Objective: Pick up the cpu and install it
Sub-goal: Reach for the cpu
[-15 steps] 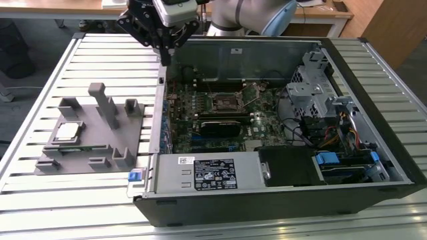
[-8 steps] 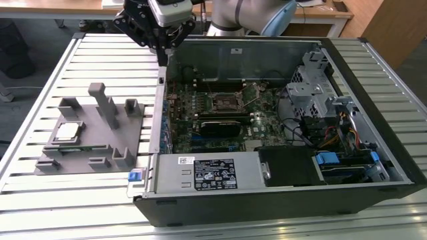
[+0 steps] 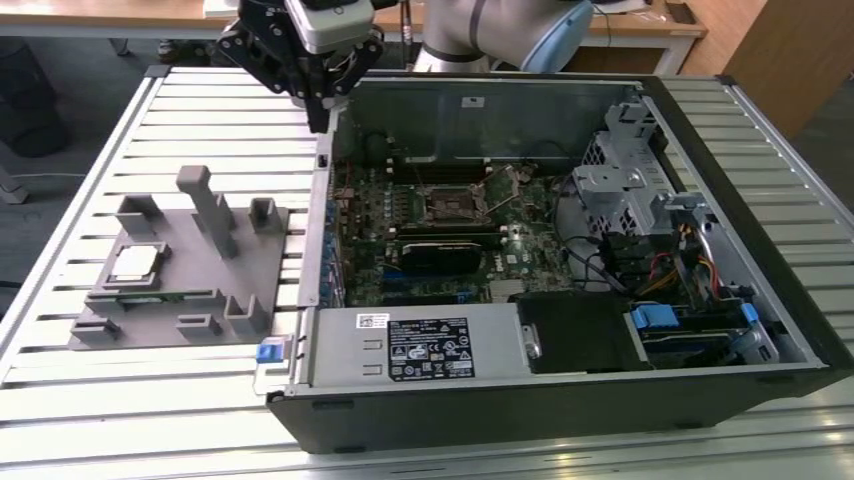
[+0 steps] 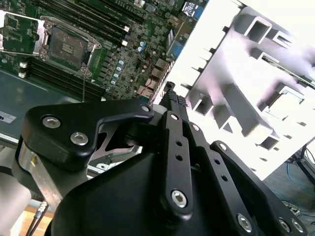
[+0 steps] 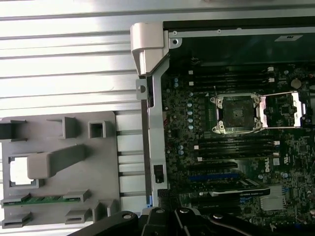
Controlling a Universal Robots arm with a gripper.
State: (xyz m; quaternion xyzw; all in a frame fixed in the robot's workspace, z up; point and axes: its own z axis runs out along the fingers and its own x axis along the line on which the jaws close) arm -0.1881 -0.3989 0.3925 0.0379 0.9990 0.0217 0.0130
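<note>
1. Well apart from the gripper (image 3: pixel 320 122), toward the exterior view's left, find the cpu (image 3: pixel 135 262) lying flat, shiny top up, seated in a square recess of the gray tray (image 3: pixel 160 330).
2. Being square, shows no long axis; sits with its edges in line with the recess walls. Appears in the first wrist view as a white patch, cpu (image 5: pixel 17 172), partly behind a leaning gray post (image 5: pixel 54 162) of the tray.
3. As for the fingers: pressed together into one narrow tip, pinching nothing and touching nothing. Same in the second wrist view, with the gripper (image 4: pixel 172 98) tapering to a single ribbed end.
4. Hangs above the side wall of the open computer case (image 3: pixel 561 415), at its far corner, between tray and motherboard (image 3: pixel 400 215).
5. Also held by the tray: a green memory stick (image 3: pixel 154 296) in a long slot, just beside the cpu, on the side away from the gripper.
6. Inside the case, on the opposite side of the gripper from the tray, note the socket (image 5: pixel 235 114) lying uncovered, its metal frame (image 5: pixel 285 109) swung open just beside it.
</note>
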